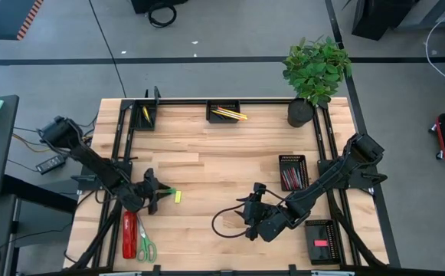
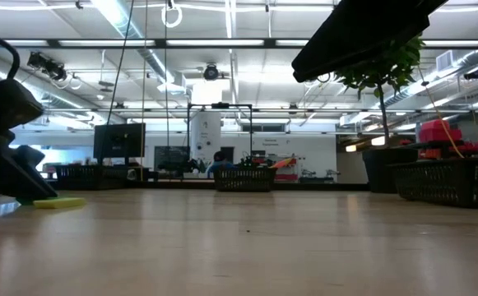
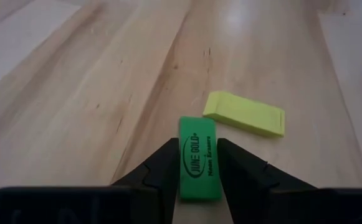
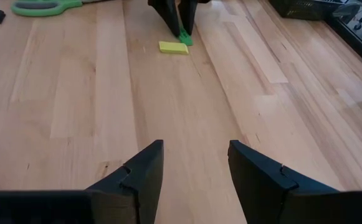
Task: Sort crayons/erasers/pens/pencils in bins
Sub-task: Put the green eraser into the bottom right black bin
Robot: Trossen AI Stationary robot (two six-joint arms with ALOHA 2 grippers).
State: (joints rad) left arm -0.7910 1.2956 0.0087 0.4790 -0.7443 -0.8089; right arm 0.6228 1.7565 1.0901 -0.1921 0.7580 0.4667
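Nearest, at the counter's [image 1: 207,165] near-left edge, a red stapler [image 1: 129,234] and green-handled scissors [image 1: 146,247] lie side by side. Just beyond them the left hand [image 3: 198,171] pinches a green eraser [image 3: 199,157] flat on the wood, a finger against each long side; a yellow eraser [image 3: 246,114] lies just beside it. Right of centre, the right hand [image 4: 194,167] hovers, fingers spread, holding nothing. Near right, a bin [image 1: 321,242] holds a pink eraser [image 1: 321,243]. Farther back sits a bin of crayons [image 1: 292,172]. Along the far edge, a bin holds yellow pencils [image 1: 228,113].
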